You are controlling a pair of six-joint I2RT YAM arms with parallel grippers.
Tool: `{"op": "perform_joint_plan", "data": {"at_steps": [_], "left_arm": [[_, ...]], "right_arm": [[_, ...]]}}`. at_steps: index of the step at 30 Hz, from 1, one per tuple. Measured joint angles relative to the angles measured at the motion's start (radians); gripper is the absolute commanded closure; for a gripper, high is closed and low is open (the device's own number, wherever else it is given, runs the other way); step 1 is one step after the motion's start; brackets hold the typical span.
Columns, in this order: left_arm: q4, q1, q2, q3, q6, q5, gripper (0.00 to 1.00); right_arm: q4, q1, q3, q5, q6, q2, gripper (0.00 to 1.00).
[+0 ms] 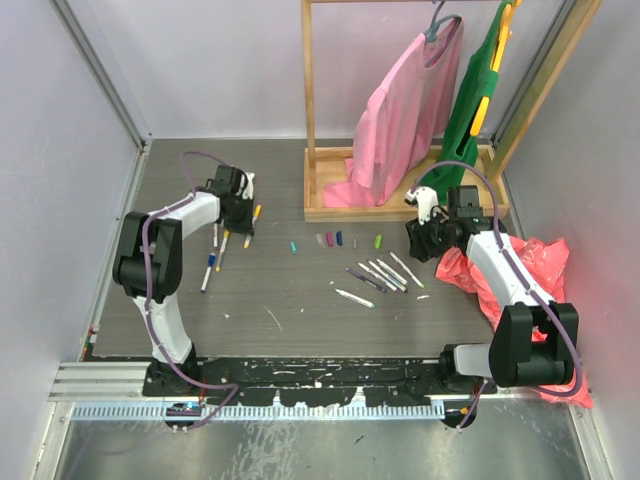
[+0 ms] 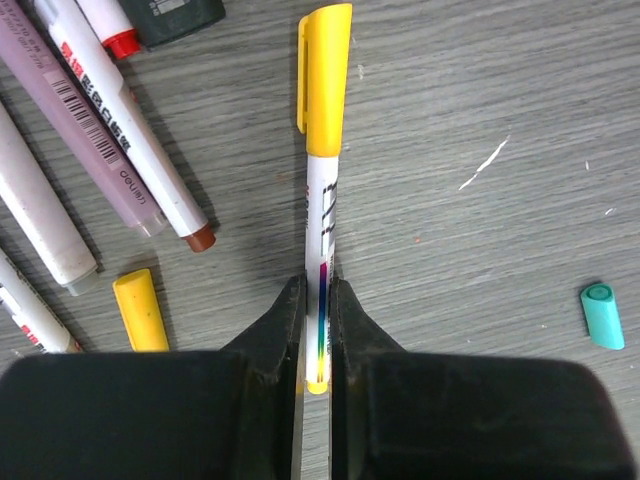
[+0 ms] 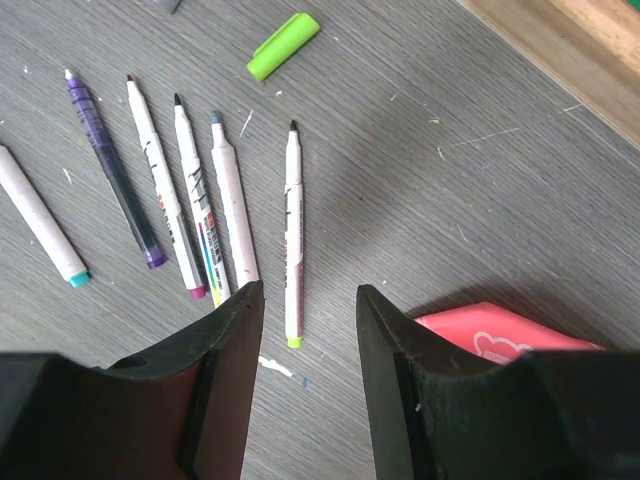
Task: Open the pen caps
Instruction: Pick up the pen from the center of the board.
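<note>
Pen caps (image 1: pixel 329 239) lie loose in a row of six across the middle of the table (image 1: pixel 300 320): teal, grey, magenta, dark blue, grey and lime. Each is a short plastic cylinder, and the lime cap (image 3: pixel 283 45) has a clip. In the left wrist view we see the yellow cap (image 2: pixel 140 310) of another pen just beside the left gripper (image 2: pixel 317 290). That gripper's fingers pinch the white barrel of a yellow-capped pen (image 2: pixel 320 215) near its tail end. The pen lies flat on the table with its clipped cap (image 2: pixel 326 80) on, pointing away from the gripper. Several more pens (image 2: pixel 130 120) crowd its left side, partly cut off, one with a red cap. Near the right arm we count six uncapped pens (image 3: pixel 232 200), five fanned side by side and one with a teal end set apart. The right gripper (image 3: pixel 310 300) hangs above their tail ends with its fingers spread and nothing between them. A red plastic bag (image 1: pixel 540 265) lies under the right arm. Beyond it a wooden rack (image 1: pixel 310 120) holds one pink garment (image 1: pixel 405 110) and one green garment (image 1: pixel 480 90).
</note>
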Motion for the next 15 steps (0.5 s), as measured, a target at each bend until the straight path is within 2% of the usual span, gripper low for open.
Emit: {"op": "perform_joint_plan", "data": {"at_steps": [2,8,15], "left_arm": [[0.0,0.0,0.0,-0.001,-0.001,0.009,1.0],[0.016,0.0,-0.031,-0.045,-0.005,0.041,1.0],[0.053,0.0,-0.24,-0.203,-0.039,0.095,1.0]], "right_arm": [[-0.005,0.0,0.0,-0.014,-0.005,0.0,0.52],[-0.013,0.0,0.0,-0.071,-0.012,-0.02,0.52],[-0.035,0.0,0.003,-0.209,-0.013,-0.092,0.52]]}}
